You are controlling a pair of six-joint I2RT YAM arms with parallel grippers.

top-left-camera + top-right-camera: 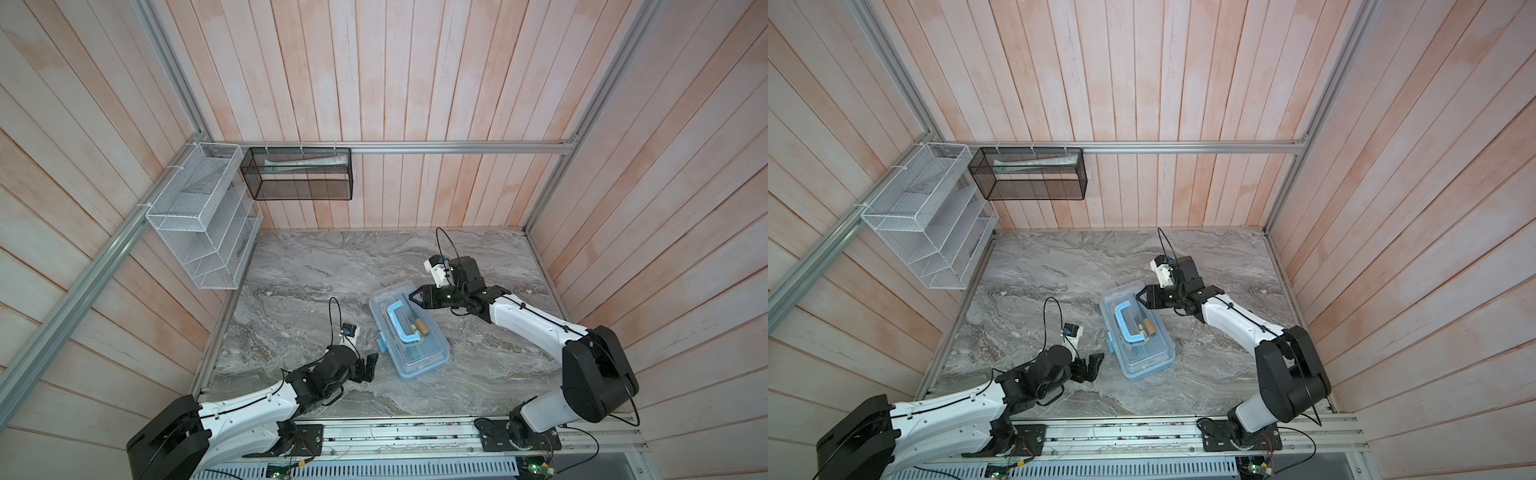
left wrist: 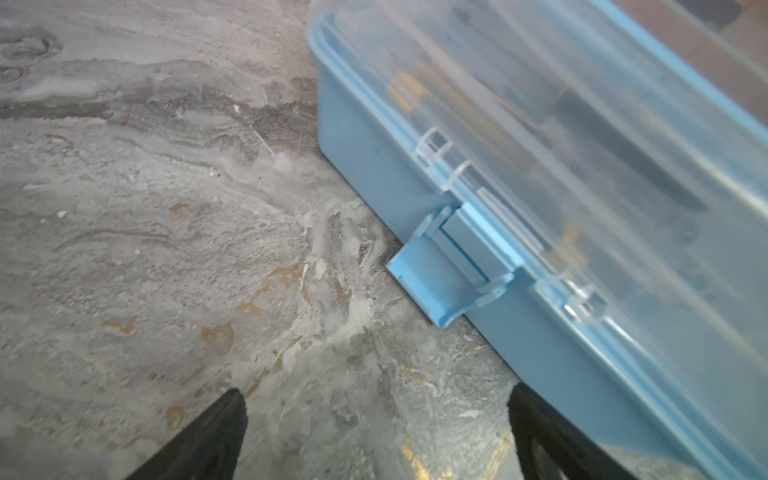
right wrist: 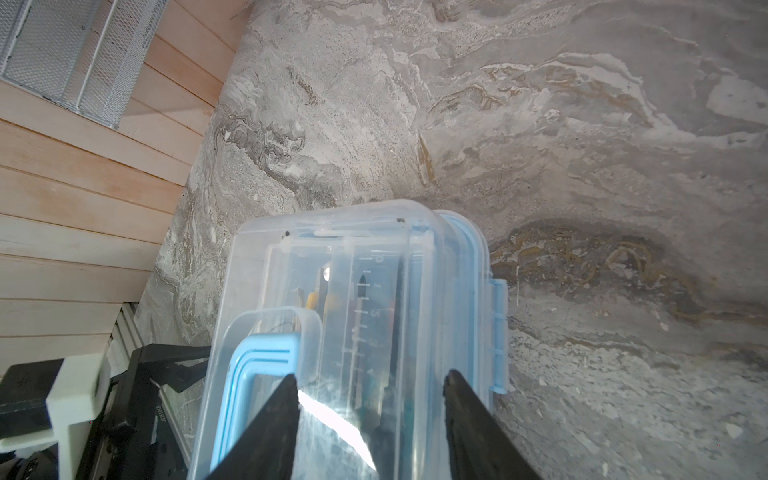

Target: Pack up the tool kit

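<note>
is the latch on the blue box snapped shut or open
Open: the latch sticks out from the side of the box, not folded up over the clear lid.

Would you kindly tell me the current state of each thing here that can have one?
tool kit lid: down on the box.
latch: sticking outward, apparently unfastened.
handle: folded flat on the lid.
left gripper: fingers wide open, empty.
right gripper: fingers partly open over the lid, gripping nothing.
black mesh basket: holds a pale item.
</note>
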